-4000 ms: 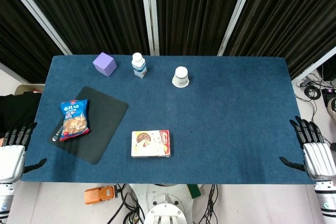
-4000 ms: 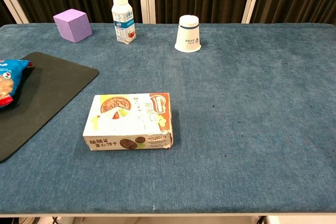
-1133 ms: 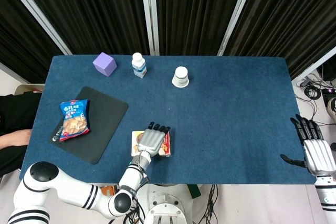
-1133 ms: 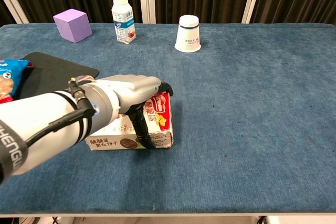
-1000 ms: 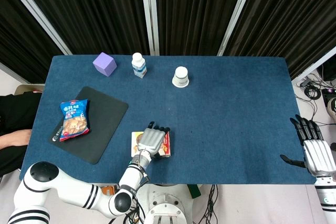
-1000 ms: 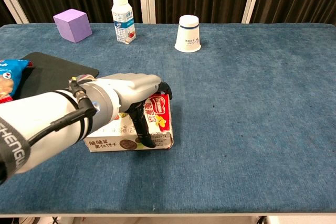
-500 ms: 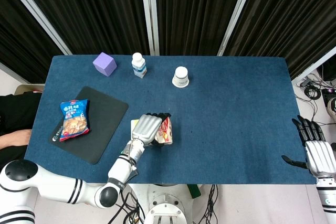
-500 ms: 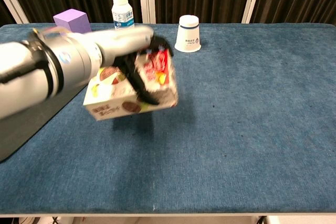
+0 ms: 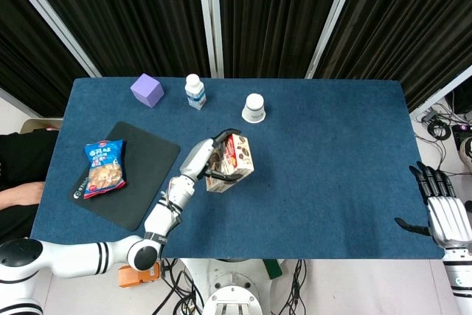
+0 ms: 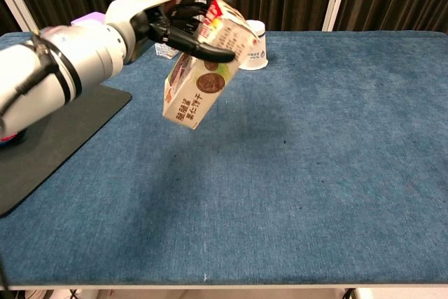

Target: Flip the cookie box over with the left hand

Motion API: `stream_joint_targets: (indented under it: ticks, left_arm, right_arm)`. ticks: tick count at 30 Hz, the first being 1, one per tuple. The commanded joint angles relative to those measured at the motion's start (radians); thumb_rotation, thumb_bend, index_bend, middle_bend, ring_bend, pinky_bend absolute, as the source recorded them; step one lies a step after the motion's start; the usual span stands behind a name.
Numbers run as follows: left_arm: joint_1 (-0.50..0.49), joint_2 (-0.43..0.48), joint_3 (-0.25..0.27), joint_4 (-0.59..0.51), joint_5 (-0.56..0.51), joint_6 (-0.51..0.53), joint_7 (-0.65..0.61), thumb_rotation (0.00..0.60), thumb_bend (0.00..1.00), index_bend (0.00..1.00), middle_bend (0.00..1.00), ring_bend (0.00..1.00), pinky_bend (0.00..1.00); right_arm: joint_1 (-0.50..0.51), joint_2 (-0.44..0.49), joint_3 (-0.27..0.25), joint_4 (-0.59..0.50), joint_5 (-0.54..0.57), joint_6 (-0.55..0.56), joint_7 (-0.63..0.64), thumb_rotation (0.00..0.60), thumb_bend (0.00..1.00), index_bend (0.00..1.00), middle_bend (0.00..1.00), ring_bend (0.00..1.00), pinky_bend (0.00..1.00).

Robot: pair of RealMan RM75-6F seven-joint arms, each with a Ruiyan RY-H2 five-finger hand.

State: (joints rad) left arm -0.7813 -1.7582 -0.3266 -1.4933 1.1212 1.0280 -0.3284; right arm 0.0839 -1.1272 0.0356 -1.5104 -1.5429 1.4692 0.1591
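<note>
My left hand (image 9: 203, 156) (image 10: 162, 13) grips the cookie box (image 9: 231, 161) (image 10: 206, 69) by one end and holds it in the air above the blue table (image 9: 332, 145). The box is tilted, with a long printed side turned towards the chest camera and its free end hanging down to the left. Fingers wrap over the top of the box and the thumb lies across its front face. My right hand (image 9: 441, 208) rests at the table's near right corner, fingers spread, holding nothing.
A purple cube (image 9: 147, 90), a small milk bottle (image 9: 195, 91) and an upturned paper cup (image 9: 254, 107) stand along the far edge. A snack bag (image 9: 105, 167) lies on a black mat (image 9: 147, 171) at the left.
The left hand has lifted the cookie box higher off the table and turned it from nearly flat to steeply tilted. The right hand has stayed put.
</note>
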Motion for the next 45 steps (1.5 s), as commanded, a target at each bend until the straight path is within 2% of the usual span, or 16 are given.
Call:
stream_joint_targets:
  ticks: [1,11,18,27,31,33,36,45]
  left_arm:
    - [0.053,-0.119,0.018,0.234,0.187,0.033,-0.25,0.6,0.07,0.34,0.38,0.31,0.2]
    - [0.05,-0.264,0.066,0.52,0.294,0.14,-0.409,0.6,0.01,0.34,0.37,0.3,0.19]
    - [0.052,-0.279,0.094,0.619,0.321,0.148,-0.463,0.6,0.0,0.32,0.34,0.3,0.15]
    - [0.069,-0.213,0.126,0.602,0.326,0.115,-0.472,0.6,0.0,0.24,0.27,0.22,0.09]
    - [0.078,-0.168,0.138,0.56,0.324,0.093,-0.473,0.6,0.0,0.05,0.12,0.09,0.05]
    - [0.084,-0.147,0.143,0.54,0.328,0.095,-0.465,0.6,0.0,0.0,0.05,0.05,0.04]
    - [0.092,-0.117,0.149,0.514,0.333,0.102,-0.446,0.6,0.0,0.0,0.0,0.0,0.03]
    - [0.115,-0.017,0.162,0.426,0.336,0.108,-0.385,0.6,0.0,0.0,0.0,0.0,0.02]
  right_arm:
    - [0.001,0.005,0.002,-0.014,0.001,0.001,-0.014,0.6,0.09,0.0,0.0,0.0,0.0]
    - [-0.009,0.018,0.004,-0.058,0.014,0.007,-0.054,0.6,0.09,0.0,0.0,0.0,0.0]
    - [-0.014,0.021,0.005,-0.072,0.017,0.014,-0.065,0.6,0.09,0.0,0.0,0.0,0.0]
    - [-0.018,0.019,0.004,-0.069,0.009,0.02,-0.057,0.6,0.09,0.0,0.0,0.0,0.0]
    - [-0.019,0.018,0.003,-0.065,0.004,0.024,-0.052,0.6,0.09,0.0,0.0,0.0,0.0]
    - [-0.02,0.017,0.003,-0.063,0.001,0.027,-0.048,0.6,0.09,0.0,0.0,0.0,0.0]
    - [-0.02,0.016,0.002,-0.059,-0.002,0.028,-0.042,0.6,0.09,0.0,0.0,0.0,0.0]
    - [-0.021,0.013,0.001,-0.044,-0.009,0.032,-0.02,0.6,0.09,0.0,0.0,0.0,0.0]
